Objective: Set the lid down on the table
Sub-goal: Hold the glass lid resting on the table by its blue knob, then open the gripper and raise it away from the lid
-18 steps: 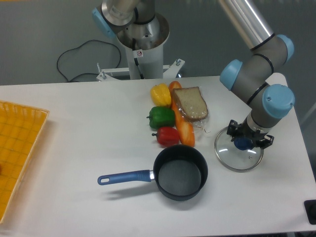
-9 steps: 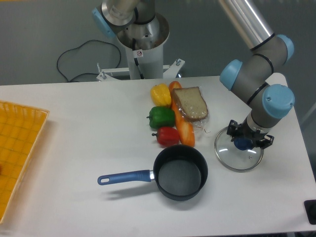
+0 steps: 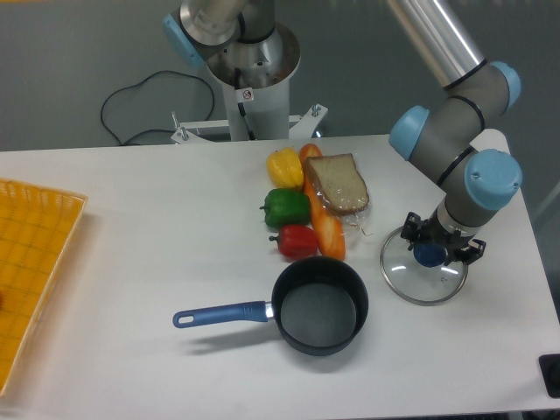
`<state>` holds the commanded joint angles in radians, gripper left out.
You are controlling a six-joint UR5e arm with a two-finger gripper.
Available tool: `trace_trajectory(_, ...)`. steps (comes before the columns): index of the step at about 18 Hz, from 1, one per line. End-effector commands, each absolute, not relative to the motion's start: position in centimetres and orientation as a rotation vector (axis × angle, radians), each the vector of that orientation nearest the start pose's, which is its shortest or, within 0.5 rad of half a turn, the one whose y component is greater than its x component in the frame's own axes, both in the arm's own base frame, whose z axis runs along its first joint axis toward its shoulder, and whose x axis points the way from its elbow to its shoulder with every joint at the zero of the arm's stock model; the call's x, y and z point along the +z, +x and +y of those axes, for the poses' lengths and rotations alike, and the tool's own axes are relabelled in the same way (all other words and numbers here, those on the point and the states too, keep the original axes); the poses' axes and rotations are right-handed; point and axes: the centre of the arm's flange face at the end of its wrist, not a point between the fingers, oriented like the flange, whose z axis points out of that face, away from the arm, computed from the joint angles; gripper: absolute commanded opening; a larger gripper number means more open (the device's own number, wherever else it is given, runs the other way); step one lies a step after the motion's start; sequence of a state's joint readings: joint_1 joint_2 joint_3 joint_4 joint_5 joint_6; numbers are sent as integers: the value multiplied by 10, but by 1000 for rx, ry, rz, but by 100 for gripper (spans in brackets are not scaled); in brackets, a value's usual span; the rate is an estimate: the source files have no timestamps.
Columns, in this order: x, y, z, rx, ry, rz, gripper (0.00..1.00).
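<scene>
On white table [image 3: 157,227], clear blue-knobbed lid [image 3: 423,273]

Just one fixed camera here, sitting up high on the near side of the table [image 3: 157,262] and looking down and across it toward the robot's base column [image 3: 254,79] at the far edge. It's pulled back enough to get almost the whole tabletop, though the yellow tray [image 3: 35,262] gets clipped on the left and the arm [image 3: 455,96] runs out of the top of the frame. No second view, so nothing overlaps.
</scene>
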<state>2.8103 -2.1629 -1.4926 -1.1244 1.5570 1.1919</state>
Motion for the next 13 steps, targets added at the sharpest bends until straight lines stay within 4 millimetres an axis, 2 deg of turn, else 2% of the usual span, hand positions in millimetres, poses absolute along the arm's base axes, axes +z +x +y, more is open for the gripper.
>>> trace_trajectory(4, 218, -591, 346, -104, -3150, -73, 99)
trace_trajectory(13, 232, -593, 346, -69, -3141, -68, 100)
